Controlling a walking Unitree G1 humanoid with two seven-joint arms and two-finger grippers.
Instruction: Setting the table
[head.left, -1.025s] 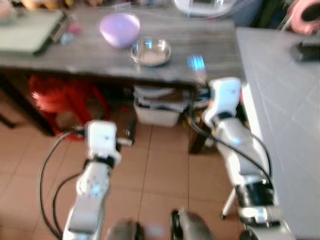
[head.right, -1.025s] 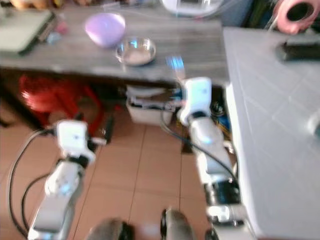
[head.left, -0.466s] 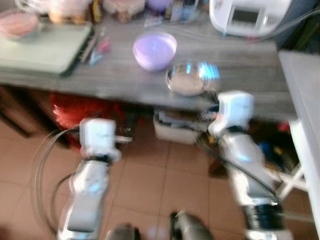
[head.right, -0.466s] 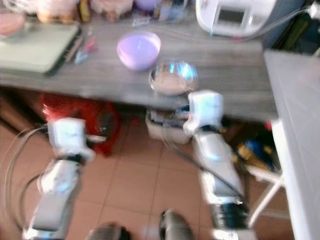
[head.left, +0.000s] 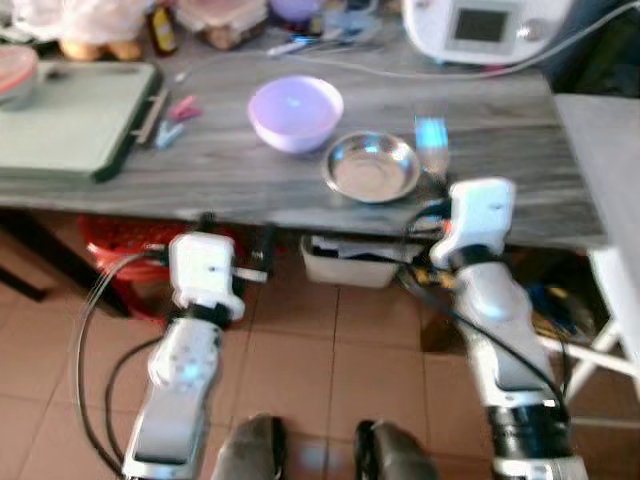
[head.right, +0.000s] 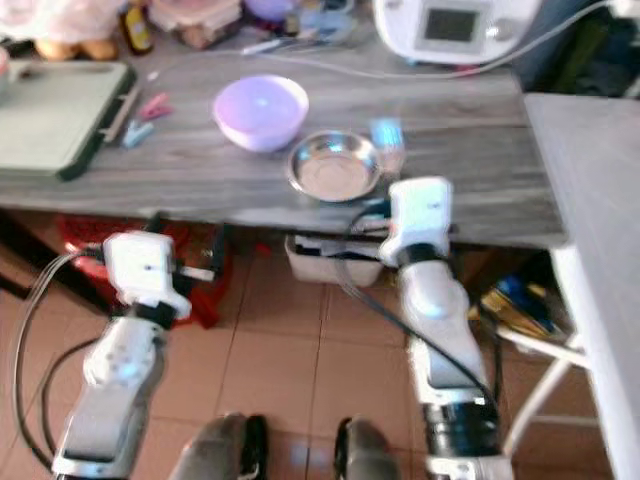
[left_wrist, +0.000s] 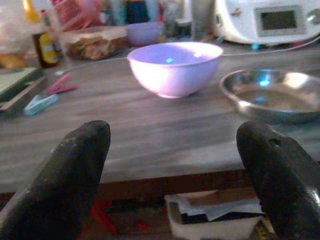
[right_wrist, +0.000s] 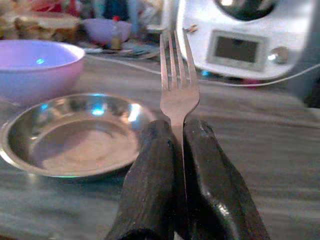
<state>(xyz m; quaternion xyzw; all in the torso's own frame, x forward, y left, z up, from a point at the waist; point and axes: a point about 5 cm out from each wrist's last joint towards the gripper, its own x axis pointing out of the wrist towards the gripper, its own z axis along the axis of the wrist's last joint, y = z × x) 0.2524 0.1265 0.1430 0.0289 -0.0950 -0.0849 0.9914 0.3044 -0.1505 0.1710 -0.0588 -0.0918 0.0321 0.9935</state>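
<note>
Left eye view: grey wood desk (head.left: 230, 170) carries a purple bowl (head.left: 295, 112), and just beside it a steel dish (head.left: 372, 168); a white appliance (head.left: 480, 28) sits at the back, a green board (head.left: 65, 130) on the left. Right arm reaches to the desk edge beside the dish, left arm is lower, in front of the desk over the tiled floor (head.left: 330, 370). Left wrist view: left end effector (left_wrist: 175, 175) has its fingers spread wide, nothing between them, facing the bowl and dish. Right wrist view: right end effector (right_wrist: 178, 165) is clamped on a fork (right_wrist: 177, 82), tines pointing out over the desk, just beside the dish.
</note>
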